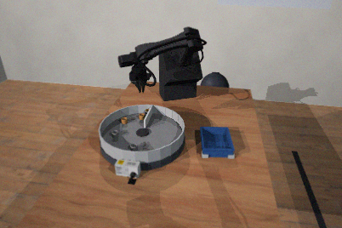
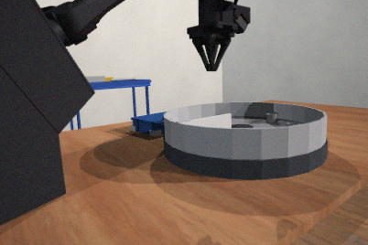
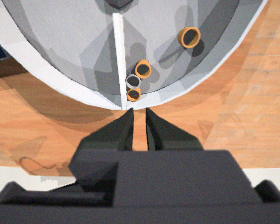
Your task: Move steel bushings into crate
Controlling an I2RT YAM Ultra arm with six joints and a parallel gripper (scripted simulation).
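The turntable [image 1: 163, 154] [image 2: 247, 144] [image 3: 41, 65] is a round grey tray with a raised wall. Two grey steel bushings [image 1: 114, 133] [image 1: 133, 146] stand in its front left part. Another steel bushing [image 3: 133, 81] sits by the divider, between two brass bushings [image 3: 143, 69] [image 3: 133, 94]. One more brass bushing [image 1: 124, 121] [image 3: 189, 37] stands apart. The blue crate [image 1: 218, 154] [image 2: 148, 124] is right of the turntable in the top view; no bushing shows inside. My gripper [image 1: 141, 91] [image 2: 211, 69] [image 3: 139, 112] hangs above and behind the turntable's back rim, nearly closed, with nothing between its fingertips.
A white divider [image 1: 149, 116] [image 2: 217, 121] [image 3: 119, 55] stands from near the hub to the turntable's back wall. A small white box [image 1: 128, 168] is against the turntable's front. A black strip [image 1: 307, 184] lies far right. A blue-framed table [image 2: 133, 83] stands in the background.
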